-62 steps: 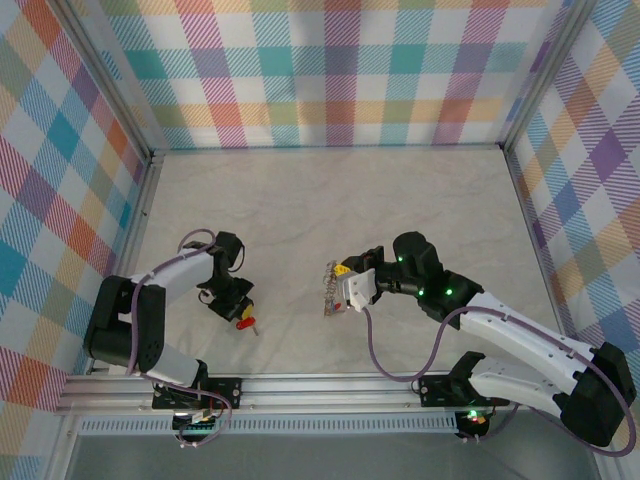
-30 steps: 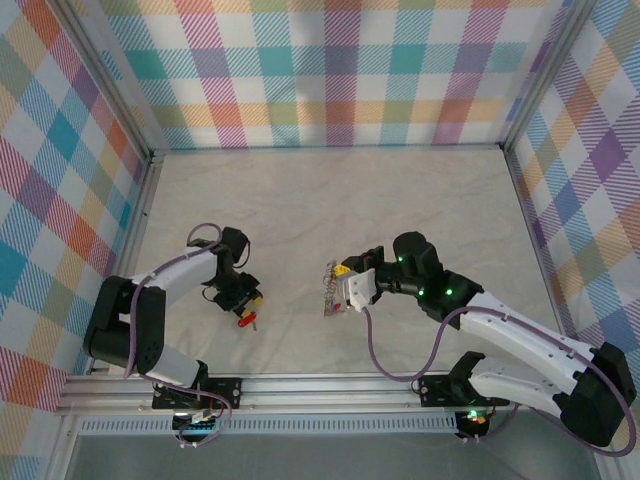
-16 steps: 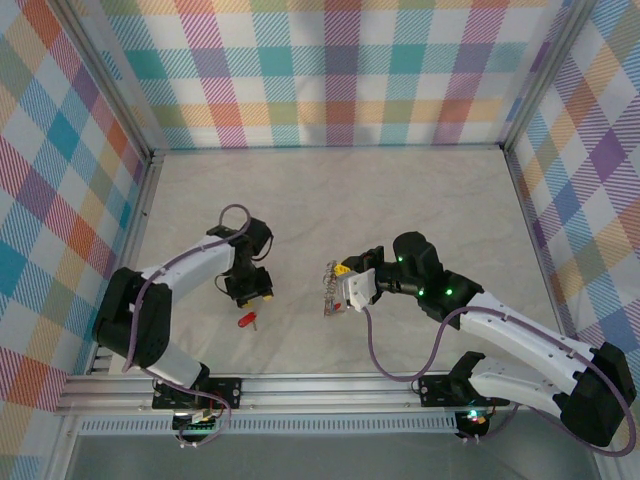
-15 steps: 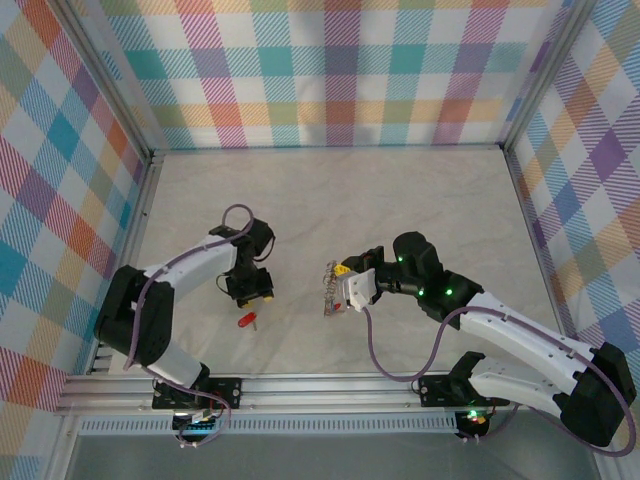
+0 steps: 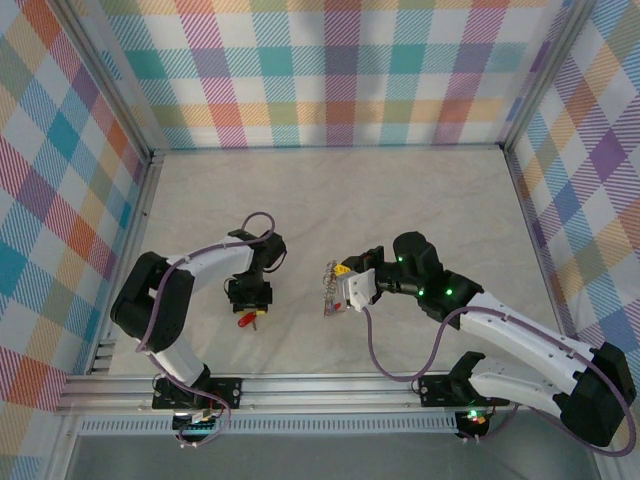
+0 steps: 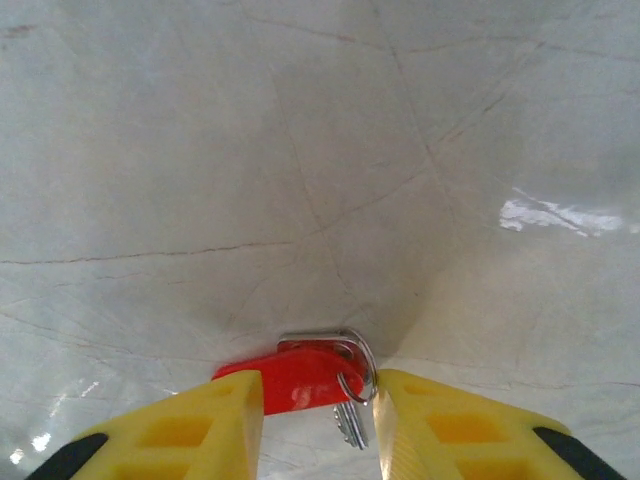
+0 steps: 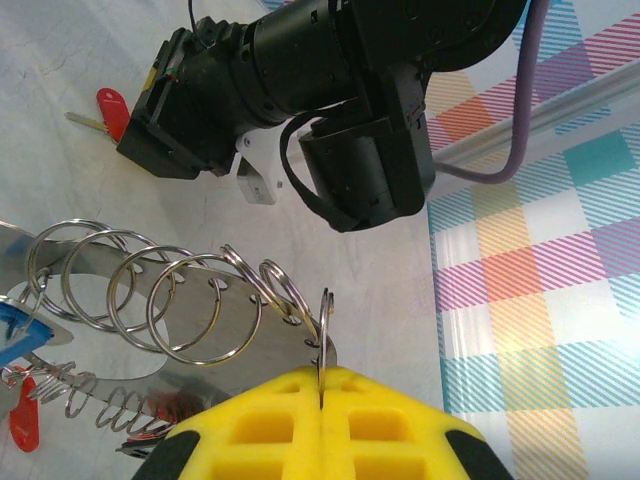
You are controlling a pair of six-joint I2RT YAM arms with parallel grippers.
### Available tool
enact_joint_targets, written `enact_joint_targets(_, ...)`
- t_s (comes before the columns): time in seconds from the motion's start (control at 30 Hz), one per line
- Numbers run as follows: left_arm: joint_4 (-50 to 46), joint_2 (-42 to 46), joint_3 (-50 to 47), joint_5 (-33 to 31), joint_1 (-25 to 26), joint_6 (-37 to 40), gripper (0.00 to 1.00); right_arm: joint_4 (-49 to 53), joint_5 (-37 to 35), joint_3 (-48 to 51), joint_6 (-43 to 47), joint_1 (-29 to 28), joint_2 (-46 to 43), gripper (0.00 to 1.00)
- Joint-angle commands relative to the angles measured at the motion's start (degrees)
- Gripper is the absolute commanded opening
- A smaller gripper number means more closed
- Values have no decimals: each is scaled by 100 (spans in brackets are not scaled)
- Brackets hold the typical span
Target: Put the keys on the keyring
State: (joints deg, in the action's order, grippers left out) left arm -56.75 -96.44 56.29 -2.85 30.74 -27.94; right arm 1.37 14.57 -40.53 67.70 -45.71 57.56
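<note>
On the left of the overhead view, the left pincer (image 5: 250, 297) hangs low over the pale marbled worktop (image 5: 330, 200). Its yellow fingers (image 6: 200, 430) stand spread either side of a small key with a red plastic head, a short steel blade and a little split ring. That red key (image 6: 300, 375) lies flat at the bottom middle of the left wrist picture. The left finger overlaps the head's edge and the right finger sits just beside the ring, but I see no squeeze on it yet.

Right of centre, the right pincer (image 7: 322, 378) is pressed together on the thin wire end of the keyring (image 7: 190, 300), a silvery chain of looped steel rings. It holds it up off the worktop, well apart from the red key. At the left edge of the right wrist picture, a blue key head (image 7: 8, 328) and a red one hang among the loops, so some keys look threaded already.

I'd say the step in hand is picking up the loose red key. Next, the left fingers need to close on the plastic head and leave the split ring free. Then they lift the key and carry it rightwards to the wire end. Being flat and tiny, it could skid or tip.
</note>
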Motion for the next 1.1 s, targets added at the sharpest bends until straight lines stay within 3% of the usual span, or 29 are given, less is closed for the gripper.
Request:
enact_joint_targets(0.0,-39,-128,-57,-3,46,227,33,-138,163,-199,-132,28,-91,0)
enact_joint_targets(0.1,-11,-170,-33,44,39,274,32,-120,152,-200,-120,30,-102,0)
enact_joint_targets(0.4,6,-101,-31,-108,50,344,14,-121,169,-218,-126,30,-78,0)
enact_joint_targets(0.8,6,58,36,-174,46,612,1,-111,182,-218,-121,28,-74,0)
enact_joint_targets(1.07,720,1350,118,249,46,1257,0,-41,348,-376,-550,36,43,0)
